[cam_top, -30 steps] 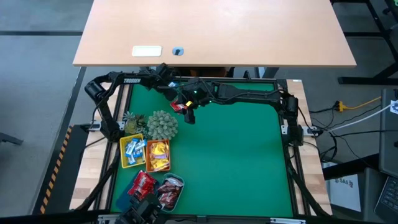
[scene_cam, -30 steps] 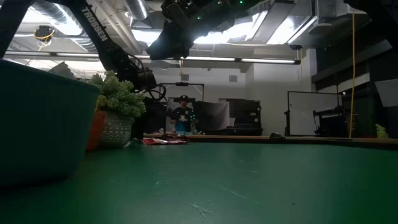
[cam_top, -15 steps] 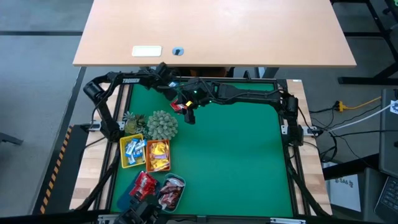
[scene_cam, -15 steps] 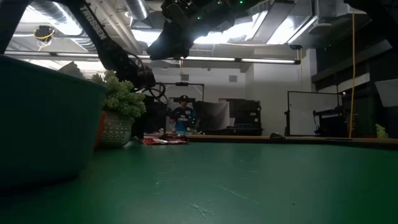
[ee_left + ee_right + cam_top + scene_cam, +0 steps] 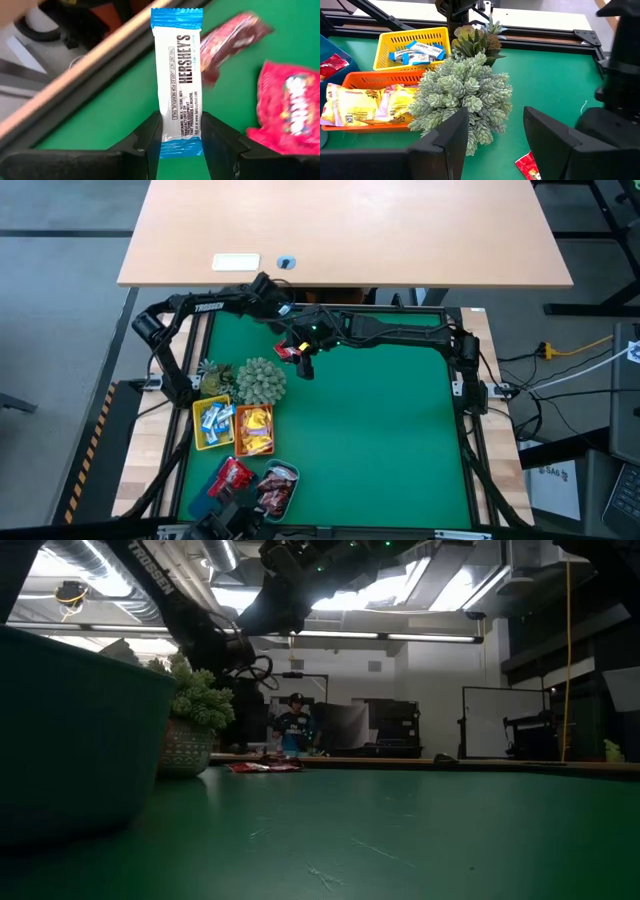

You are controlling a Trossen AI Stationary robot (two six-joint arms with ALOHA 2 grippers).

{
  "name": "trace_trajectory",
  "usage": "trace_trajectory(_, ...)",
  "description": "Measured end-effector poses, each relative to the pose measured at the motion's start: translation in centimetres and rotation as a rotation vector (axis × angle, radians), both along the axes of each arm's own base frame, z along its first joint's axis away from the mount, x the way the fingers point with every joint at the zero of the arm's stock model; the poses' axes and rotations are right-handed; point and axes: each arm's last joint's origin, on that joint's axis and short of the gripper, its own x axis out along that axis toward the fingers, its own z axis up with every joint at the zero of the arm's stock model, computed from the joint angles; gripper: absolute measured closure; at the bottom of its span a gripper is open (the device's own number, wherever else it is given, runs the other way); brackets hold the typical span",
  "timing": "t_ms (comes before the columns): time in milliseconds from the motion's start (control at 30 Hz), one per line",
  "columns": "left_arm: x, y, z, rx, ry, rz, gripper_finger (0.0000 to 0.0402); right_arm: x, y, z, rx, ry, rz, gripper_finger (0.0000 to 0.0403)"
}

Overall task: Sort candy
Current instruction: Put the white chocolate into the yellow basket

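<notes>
Blue-white wrapped Hershey's bar (image 5: 180, 82), pinched in the left gripper's (image 5: 181, 131) jaws, has lifted up and slightly to the right; right gripper's (image 5: 492, 131) jaws spread empty.

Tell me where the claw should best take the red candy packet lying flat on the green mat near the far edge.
The red candy packet lies flat and crinkled on the green mat, so it is probably best pinched from straight above across its narrower width, near the middle. Its thin edges offer nothing to a sideways approach. The left claw is shut on the blue-white bar; the open right claw is free.
</notes>
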Motion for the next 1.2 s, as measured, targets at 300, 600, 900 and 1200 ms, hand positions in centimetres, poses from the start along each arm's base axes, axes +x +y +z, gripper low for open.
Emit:
trace_trajectory(300, 0.5, 0.5, 3.2, -0.06, 0.051, -0.013, 0.0286, -0.8, 0.1, 0.5, -0.001, 0.037, -0.01, 0.0215)
trace_trajectory(600, 1.4, -1.6, 6.8, -0.216, 0.173, -0.164, 0.0286, -3.1, 0.1, 2.5, -0.108, 0.12, -0.075, 0.0215)
trace_trajectory(900, 2.2, -7.3, 9.3, -0.465, 0.439, -0.322, 0.0286, -5.1, 0.4, 3.3, -0.146, 0.237, -0.098, 0.0215)
trace_trajectory(1200, 4.1, -13.6, 10.1, -0.52, 0.551, -0.537, 0.0286, -5.5, 0.4, 3.2, -0.142, 0.271, -0.094, 0.0215)
